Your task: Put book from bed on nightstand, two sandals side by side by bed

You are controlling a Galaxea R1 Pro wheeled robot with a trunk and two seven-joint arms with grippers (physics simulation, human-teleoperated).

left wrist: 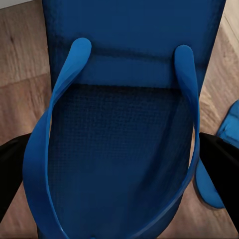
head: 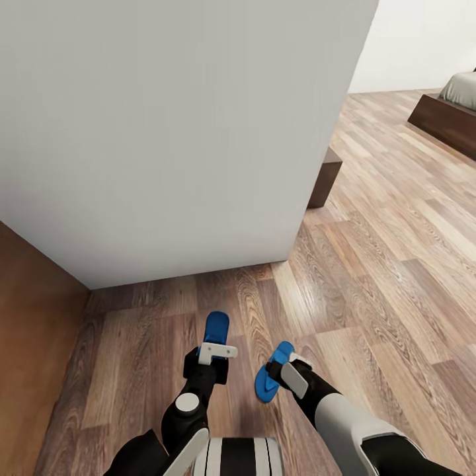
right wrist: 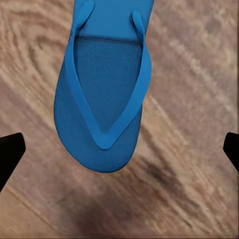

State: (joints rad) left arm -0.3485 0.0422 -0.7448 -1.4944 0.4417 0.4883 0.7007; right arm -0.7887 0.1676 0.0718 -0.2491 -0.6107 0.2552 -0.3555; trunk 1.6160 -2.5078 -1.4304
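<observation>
Wood floor point(head: 370, 218): left sandal point(left wrist: 119, 149) clamped between left jaws; right sandal point(right wrist: 104, 99) beyond wide right jaws.

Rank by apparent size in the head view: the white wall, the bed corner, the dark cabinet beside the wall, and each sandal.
1. white wall, by far.
2. bed corner.
3. dark cabinet, partly hidden by the wall.
4. left sandal and right sandal: look alike, both partly covered by grippers, so unranked.

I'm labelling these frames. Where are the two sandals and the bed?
left sandal point(head: 217, 327): head view, sole.
right sandal point(right wrist: 107, 84): right wrist view, footbed.
bed point(head: 444, 122): head view, wooden frame.
</observation>
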